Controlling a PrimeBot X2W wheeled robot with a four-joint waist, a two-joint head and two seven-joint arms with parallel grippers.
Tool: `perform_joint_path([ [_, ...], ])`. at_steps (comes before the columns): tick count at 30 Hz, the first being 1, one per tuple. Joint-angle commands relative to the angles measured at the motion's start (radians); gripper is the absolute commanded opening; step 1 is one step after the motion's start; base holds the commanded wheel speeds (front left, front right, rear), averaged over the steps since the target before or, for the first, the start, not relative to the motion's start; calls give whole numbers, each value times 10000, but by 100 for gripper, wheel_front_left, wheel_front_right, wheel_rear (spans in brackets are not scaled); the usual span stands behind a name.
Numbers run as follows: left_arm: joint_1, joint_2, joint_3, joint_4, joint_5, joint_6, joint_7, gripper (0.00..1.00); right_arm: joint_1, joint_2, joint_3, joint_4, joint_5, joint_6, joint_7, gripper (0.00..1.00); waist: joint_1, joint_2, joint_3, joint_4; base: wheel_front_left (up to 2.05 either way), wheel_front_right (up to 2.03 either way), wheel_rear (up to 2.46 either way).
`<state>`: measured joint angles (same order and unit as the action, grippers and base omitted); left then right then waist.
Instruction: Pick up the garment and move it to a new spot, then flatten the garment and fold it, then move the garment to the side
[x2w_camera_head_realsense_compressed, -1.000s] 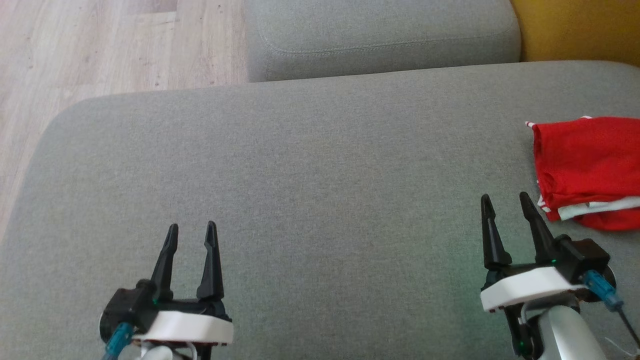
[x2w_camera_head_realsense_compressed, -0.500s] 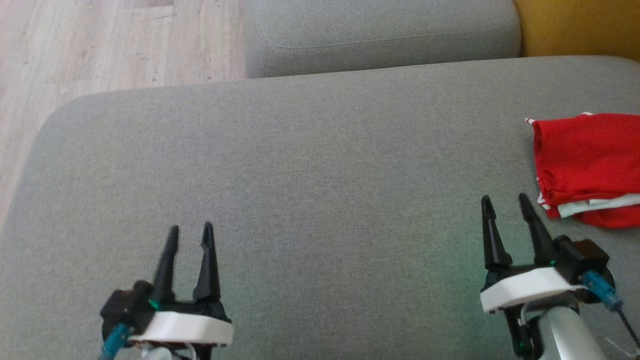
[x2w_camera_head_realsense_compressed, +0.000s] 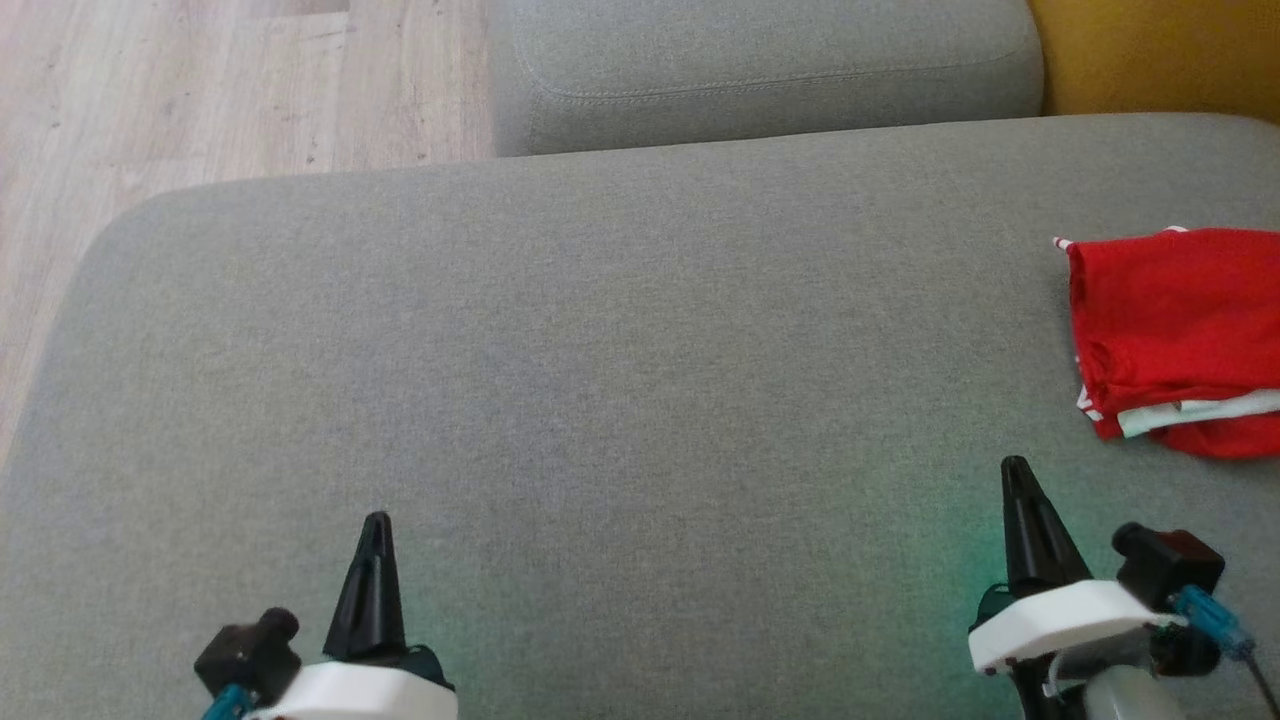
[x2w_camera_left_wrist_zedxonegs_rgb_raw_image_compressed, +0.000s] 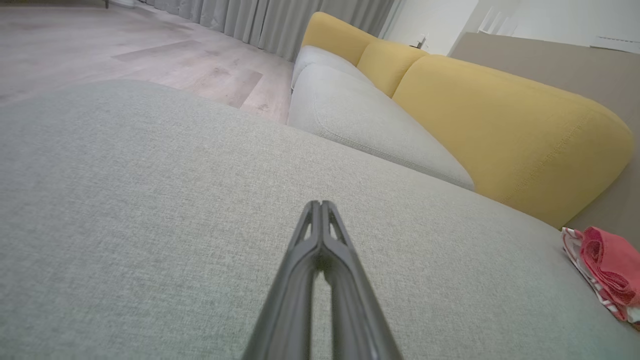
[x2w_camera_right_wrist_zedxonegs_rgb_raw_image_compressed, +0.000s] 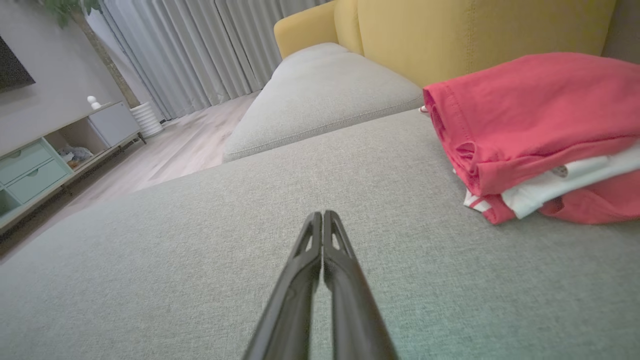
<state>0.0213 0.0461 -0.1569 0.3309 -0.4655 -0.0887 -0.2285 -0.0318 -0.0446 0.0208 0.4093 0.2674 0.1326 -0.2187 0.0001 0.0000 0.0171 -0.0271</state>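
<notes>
The garment (x2w_camera_head_realsense_compressed: 1175, 335) is a red piece with white trim, folded into a flat bundle at the right edge of the grey cushion (x2w_camera_head_realsense_compressed: 600, 380). It also appears at the right in the right wrist view (x2w_camera_right_wrist_zedxonegs_rgb_raw_image_compressed: 535, 130) and small at the far right in the left wrist view (x2w_camera_left_wrist_zedxonegs_rgb_raw_image_compressed: 607, 270). My right gripper (x2w_camera_head_realsense_compressed: 1018, 470) is shut and empty, low at the front right, a short way in front and to the left of the garment. My left gripper (x2w_camera_head_realsense_compressed: 377, 522) is shut and empty at the front left, far from the garment. Both sets of fingers meet at the tips in the wrist views (x2w_camera_left_wrist_zedxonegs_rgb_raw_image_compressed: 320, 204) (x2w_camera_right_wrist_zedxonegs_rgb_raw_image_compressed: 320, 215).
A second grey cushion (x2w_camera_head_realsense_compressed: 760, 70) lies beyond the far edge, with a yellow backrest (x2w_camera_head_realsense_compressed: 1160, 55) at the far right. Wooden floor (x2w_camera_head_realsense_compressed: 150, 110) lies to the left of the cushion's rounded corner. A low cabinet (x2w_camera_right_wrist_zedxonegs_rgb_raw_image_compressed: 45, 160) and curtains (x2w_camera_right_wrist_zedxonegs_rgb_raw_image_compressed: 190, 55) stand farther off.
Both grippers have shut and drawn back toward the bottom of the head view. The garment has stayed where it was.
</notes>
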Motion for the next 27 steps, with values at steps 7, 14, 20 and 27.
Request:
perform_joint_path([
  [7,-505,8,360,-376,-913,-60,279,0,-477,-10,-141,-452,1097,-3,246,0,0,0,-10,20,0,0,0],
  [14,-550,11,493,-404,-1508,-81,457,0,-493,-13,-209,-521,1793,-4,419,0,0,0,-17,34,0,0,0],
  [20,-594,13,626,-431,-2103,-101,634,0,-508,-15,-277,-589,2490,-5,593,0,0,0,-25,48,0,0,0],
  [27,-646,16,780,-462,-2794,-125,841,0,-527,-18,-356,-667,3299,-6,795,0,0,0,-33,65,0,0,0],
])
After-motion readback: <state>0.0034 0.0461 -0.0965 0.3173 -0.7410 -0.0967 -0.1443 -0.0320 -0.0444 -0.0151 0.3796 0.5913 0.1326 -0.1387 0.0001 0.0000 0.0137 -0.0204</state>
